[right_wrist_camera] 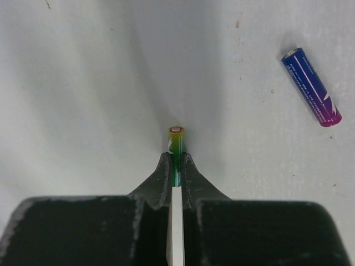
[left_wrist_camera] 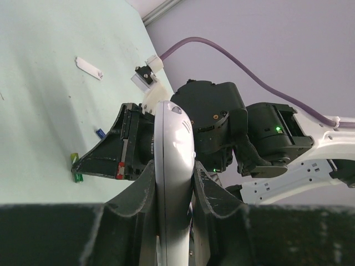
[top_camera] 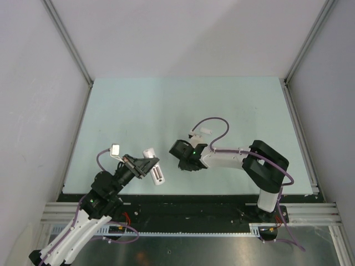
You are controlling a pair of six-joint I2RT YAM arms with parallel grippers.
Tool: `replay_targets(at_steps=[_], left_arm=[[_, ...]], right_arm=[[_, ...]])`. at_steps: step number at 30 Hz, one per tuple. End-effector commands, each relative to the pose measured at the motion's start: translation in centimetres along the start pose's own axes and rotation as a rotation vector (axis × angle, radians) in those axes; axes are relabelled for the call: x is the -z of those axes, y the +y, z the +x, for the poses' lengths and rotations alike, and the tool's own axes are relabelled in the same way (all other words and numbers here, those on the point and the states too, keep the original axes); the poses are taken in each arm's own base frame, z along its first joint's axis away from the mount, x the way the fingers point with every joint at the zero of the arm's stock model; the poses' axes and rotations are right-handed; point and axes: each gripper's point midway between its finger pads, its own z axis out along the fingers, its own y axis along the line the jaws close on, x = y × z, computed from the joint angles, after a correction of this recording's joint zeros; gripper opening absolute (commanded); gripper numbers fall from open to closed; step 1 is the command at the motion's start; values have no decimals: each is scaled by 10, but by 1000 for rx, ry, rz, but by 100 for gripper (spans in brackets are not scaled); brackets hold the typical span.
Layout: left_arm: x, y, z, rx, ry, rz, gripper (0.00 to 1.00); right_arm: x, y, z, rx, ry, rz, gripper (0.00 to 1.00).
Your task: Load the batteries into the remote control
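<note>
Two grips: each gripper has one thing pinched.
Left gripper (left_wrist_camera: 176, 194): its fingers are clamped on the front and back faces of the remote control (left_wrist_camera: 175, 160), which it holds above the table (left_wrist_camera: 39, 83) at the left. In the top view the recessed back faces up.
Right gripper (right_wrist_camera: 176, 164): its fingers are together on the green battery (right_wrist_camera: 176, 137), gripping the near half with the ringed end poking forward. Whether the battery is clear of the table I cannot tell.
Purple battery (right_wrist_camera: 312, 87): it lies loose on the table, well to the right of the green one and apart from both grippers.
Step in hand: picking up the green battery, by my reading.
Doing it well: raise the battery straight, so the shallow pinch does not let it swivel. Settle which pole the ringed end is before approaching the remote control. Lay it lengthwise into the recess rather than end-first, with the left grip braced against the push.
Writing: fine print runs along the purple battery but is too small to read. No brand is legible on the green battery or the remote control.
</note>
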Motion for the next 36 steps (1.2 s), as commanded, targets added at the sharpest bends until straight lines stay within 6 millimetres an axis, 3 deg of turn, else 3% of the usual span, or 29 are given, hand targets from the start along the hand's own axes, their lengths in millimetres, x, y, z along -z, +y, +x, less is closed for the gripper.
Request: replay_targets(at_steps=[1,3,4,6,7,8,10,11,14,18,23,29,36], left_arm=[[3,-14,-10,10,-43,61,0],[3,-14,-10,4,-48,60,0],[3,-13,-11,2,-51,56,0],[1,-11,-11,-4,-46,39,0],[1,-12,-13,-6,-56,37,0],[-2,-11,-14,-9,-47,17,0],[-8,-1,-12,-30,-28,-38,0],[-10,-6,-15,-40,-27,-38,0],[-23,-19,-15,-102,9,-2,0],[-45,-31,-12,-156,77,21,0],[-66,-55,-18,-202,97,102,0],[-86,-69,-19,-230,113,154,0],[-88,-77,-33,-230,12,192,0]], right_arm=[[-16,-69,38,145,139,209,0],[-7,-63,26,169,95,182,0],[11,-54,7,196,31,134,0],[35,-37,-11,256,-45,50,0],[62,-27,-27,329,-129,-12,0],[77,-20,-34,366,-162,-57,0],[101,-9,-37,472,-187,-146,0],[124,-4,-43,534,-211,-212,0],[165,2,-40,663,-242,-342,0],[202,8,-34,769,-265,-482,0],[234,19,-18,869,-251,-660,0],[239,36,-9,855,-241,-730,0],[250,73,-22,726,-329,-812,0]])
